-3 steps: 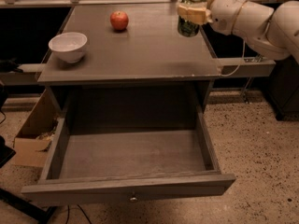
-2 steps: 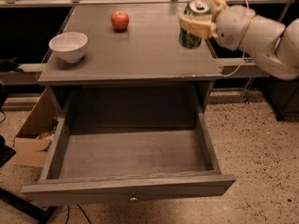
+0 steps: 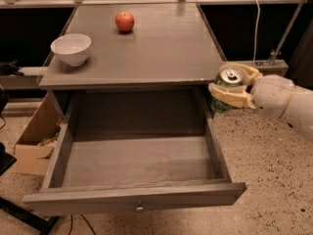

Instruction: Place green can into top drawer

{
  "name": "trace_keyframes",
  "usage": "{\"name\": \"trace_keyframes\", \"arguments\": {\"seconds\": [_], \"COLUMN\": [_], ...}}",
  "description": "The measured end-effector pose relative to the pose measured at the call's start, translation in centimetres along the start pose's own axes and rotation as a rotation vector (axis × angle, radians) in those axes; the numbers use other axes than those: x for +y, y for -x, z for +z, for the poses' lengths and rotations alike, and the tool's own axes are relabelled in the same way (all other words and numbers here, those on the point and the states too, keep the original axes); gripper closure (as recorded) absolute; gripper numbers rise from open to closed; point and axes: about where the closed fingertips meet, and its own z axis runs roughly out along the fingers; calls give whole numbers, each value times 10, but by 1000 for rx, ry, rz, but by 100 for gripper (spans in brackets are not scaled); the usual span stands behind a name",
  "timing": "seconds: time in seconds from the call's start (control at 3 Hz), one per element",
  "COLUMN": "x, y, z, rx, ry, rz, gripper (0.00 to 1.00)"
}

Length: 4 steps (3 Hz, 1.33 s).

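Now the green can (image 3: 229, 76), dark green under a silver top with a pull tab, stands upright with the cream gripper (image 3: 222, 86) clamped round it. A second ago it was above the counter (image 3: 161, 48); it now hangs lower, just off the front right corner, over the open top drawer's (image 3: 137, 163) right wall.

A grey bench (image 3: 161, 48) stands on a speckled pale floor (image 3: 274, 180). A cardboard box (image 3: 34, 136) sits at left. Dark space and a pale rail (image 3: 146, 1) lie far behind. The hand (image 3: 217, 81), clasping the green can (image 3: 230, 76), hangs beside the bench's near right corner.
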Motion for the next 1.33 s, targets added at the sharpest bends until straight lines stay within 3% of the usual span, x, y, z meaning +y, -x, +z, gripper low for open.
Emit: {"name": "trace_keyframes", "arguments": {"seconds": [0.67,1.0,1.33], "x": [5,43,124], "y": [-16,-49,-87], "z": [16,56,121], "rx": [5,41,93], "ry": [10,68,235], "rz": [16,36,45], "gripper": [100,100,100]}}
